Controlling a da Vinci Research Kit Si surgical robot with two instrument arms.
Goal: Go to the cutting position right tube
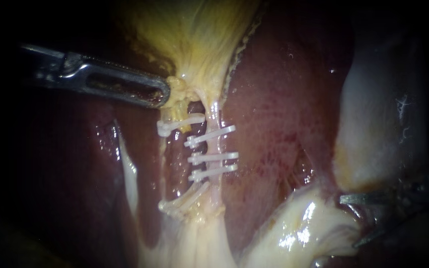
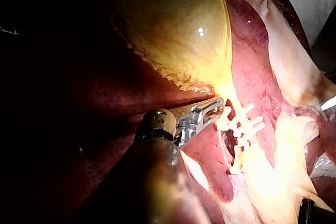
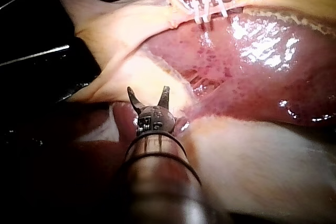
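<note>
The right tube (image 1: 217,147) stands near the middle of the endoscope view, its long axis running from 12 to 6 o'clock, from the yellow gallbladder (image 1: 194,39) down into pale tissue. 3 white clips (image 1: 213,158) cross it, 1 higher and 2 close together below.

The right instrument (image 1: 348,222) sits low at about 4 o'clock, well apart from that tube, so the tube lies toward 10 o'clock from its tip. Its jaws are spread in a narrow V with nothing between them; the right wrist view shows the same empty V, the clipped tubes far ahead across the liver (image 1: 274,109).

The left instrument (image 1: 163,94) comes in from 9 o'clock, and its jaws look closed on the gallbladder's neck just above the clips. It is much nearer the tube, but holding tissue.

I judge the move falls to the right instrument: travel toward 10 o'clock over the wet liver and the glistening pale fold (image 1: 299,223), then bring the jaws across the tube at a gap between clips.

Room is tight there: the left tube (image 1: 163,159) lies just beside at 9 o'clock, the liver touching at 3 o'clock.
</note>
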